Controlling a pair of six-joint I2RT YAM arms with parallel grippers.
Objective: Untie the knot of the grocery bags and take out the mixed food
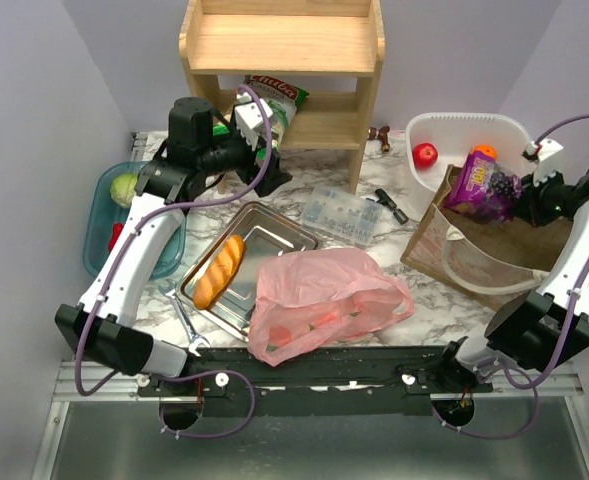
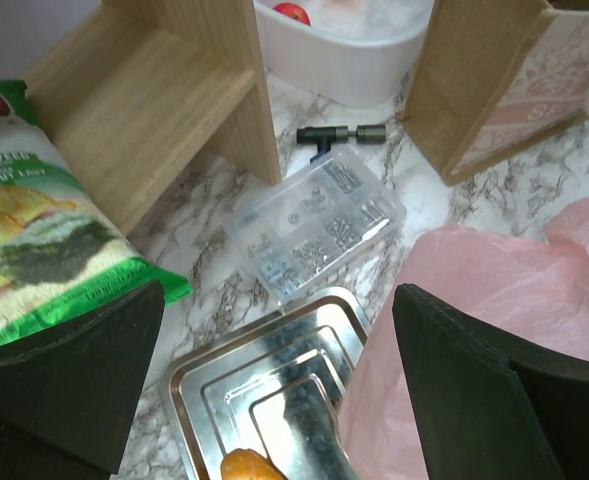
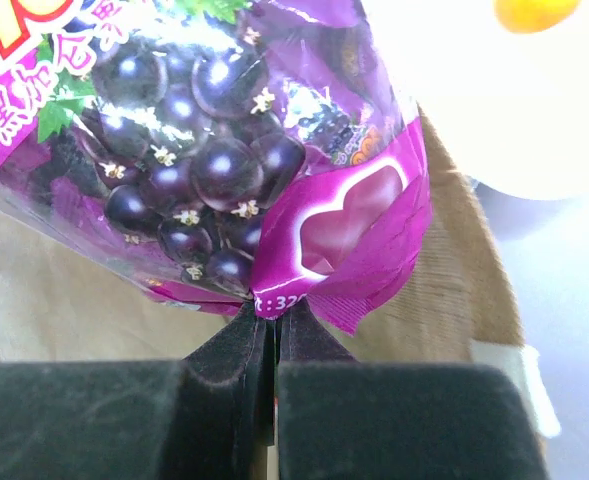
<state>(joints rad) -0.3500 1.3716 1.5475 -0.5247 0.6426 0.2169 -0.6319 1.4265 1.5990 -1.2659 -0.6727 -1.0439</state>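
The pink grocery bag (image 1: pixel 324 300) lay slumped mid-way along the tabletop's near edge, against the steel tray (image 1: pixel 274 240); I couldn't pick out its knot. My right arm rose along the right edge, its right gripper (image 3: pixel 274 335) holding the purple snack packet (image 3: pixel 224 150) above the jute bag (image 1: pixel 474 260). Only that wrist camera showed the jaws pinched on the packet's seam. My left arm stretched toward the shelf at the back, left gripper (image 2: pixel 274 390) gaping wide beside the crisp packet (image 2: pixel 44 230).

L tool (image 2: pixel 279 305) spread wide, R tool (image 3: pixel 272 340) pinched tight, arms fwd
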